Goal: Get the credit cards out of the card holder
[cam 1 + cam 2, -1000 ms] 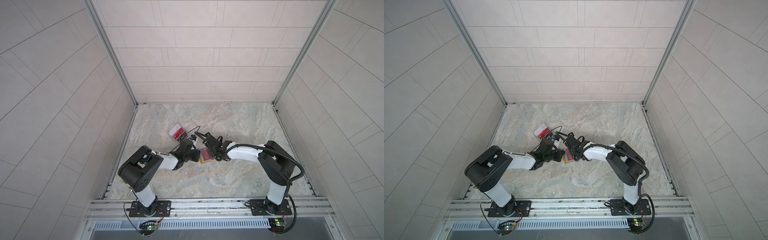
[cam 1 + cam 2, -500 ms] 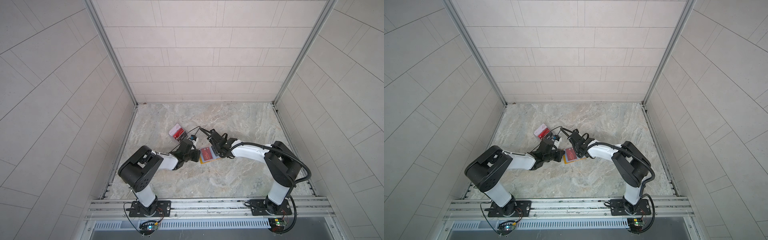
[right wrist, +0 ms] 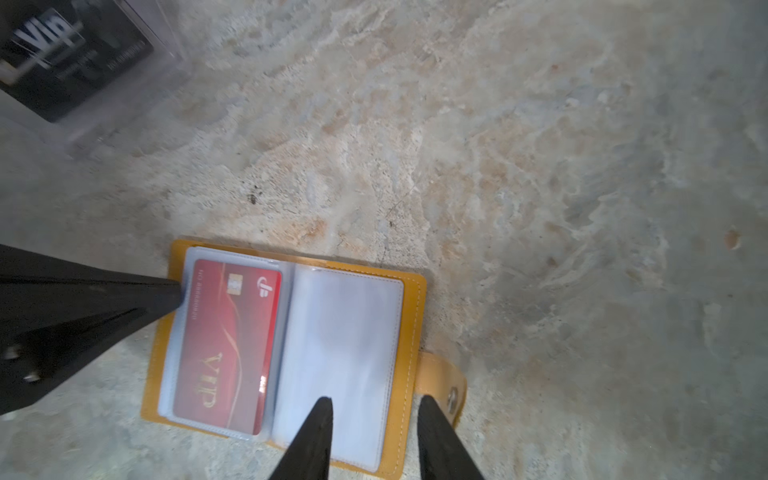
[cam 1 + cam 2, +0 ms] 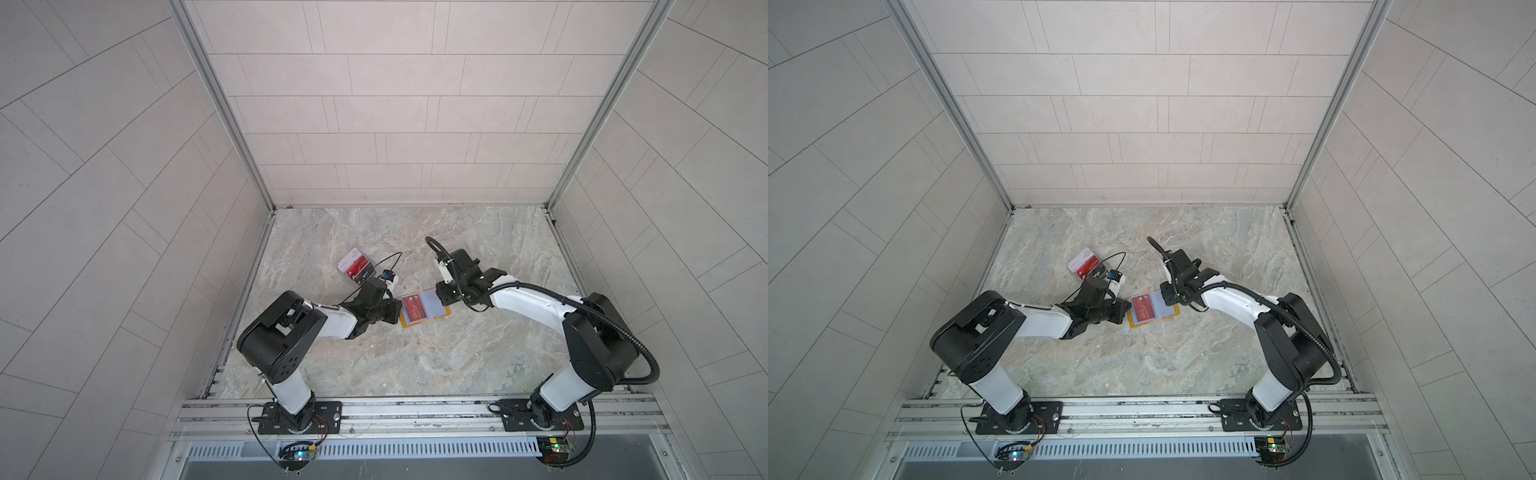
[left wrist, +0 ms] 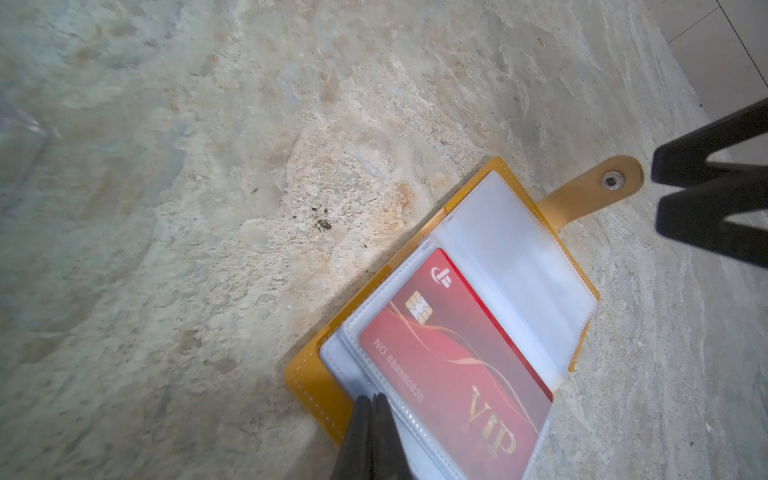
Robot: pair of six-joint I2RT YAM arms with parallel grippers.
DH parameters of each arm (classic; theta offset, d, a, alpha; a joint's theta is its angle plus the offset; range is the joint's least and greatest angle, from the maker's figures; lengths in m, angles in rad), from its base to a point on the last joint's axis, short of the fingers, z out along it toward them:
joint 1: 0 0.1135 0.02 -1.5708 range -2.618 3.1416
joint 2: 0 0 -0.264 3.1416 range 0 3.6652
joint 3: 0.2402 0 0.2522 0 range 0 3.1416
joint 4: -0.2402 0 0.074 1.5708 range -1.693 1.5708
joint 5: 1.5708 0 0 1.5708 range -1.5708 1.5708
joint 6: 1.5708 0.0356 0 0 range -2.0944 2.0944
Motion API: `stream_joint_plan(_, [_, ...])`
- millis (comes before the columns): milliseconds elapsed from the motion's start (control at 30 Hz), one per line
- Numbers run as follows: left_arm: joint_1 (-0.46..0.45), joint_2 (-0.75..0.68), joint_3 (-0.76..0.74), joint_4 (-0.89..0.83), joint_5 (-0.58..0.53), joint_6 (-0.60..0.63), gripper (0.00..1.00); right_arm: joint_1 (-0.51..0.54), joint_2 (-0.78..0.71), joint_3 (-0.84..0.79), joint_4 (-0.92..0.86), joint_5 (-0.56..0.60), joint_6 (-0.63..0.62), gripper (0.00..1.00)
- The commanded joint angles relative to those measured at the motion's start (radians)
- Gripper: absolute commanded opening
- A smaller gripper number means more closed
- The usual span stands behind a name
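Left pincer closed against card holder, red credit card reading "VIP"

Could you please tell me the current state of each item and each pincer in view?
card holder: open, lying flat.
snap tab: unfastened.
red VIP card: inside its sleeve.
facing sleeve: empty.
clear box: holding cards.
left pincer: shut, tips on the holder's card-side edge.
right pincer: open, tips by the empty sleeve and tab.
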Motion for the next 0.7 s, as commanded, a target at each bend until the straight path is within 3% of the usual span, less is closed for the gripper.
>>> stream_joint_plan(0, [0.000, 0.024, 0.015, -0.061, 0.011, 0.028, 0.00, -0.040, -0.023, -0.012, 0.009, -0.223, 0.016, 0.37])
stream_joint_plan(333, [0.001, 0.050, 0.066, -0.097, 0.020, 0.050, 0.00, -0.115, 0.018, -0.026, 0.027, -0.463, 0.037, 0.36])
stream_joint_plan(667, [0.000, 0.065, 0.098, -0.122, 0.023, 0.061, 0.00, -0.123, 0.127, -0.032, 0.090, -0.528, 0.100, 0.34])
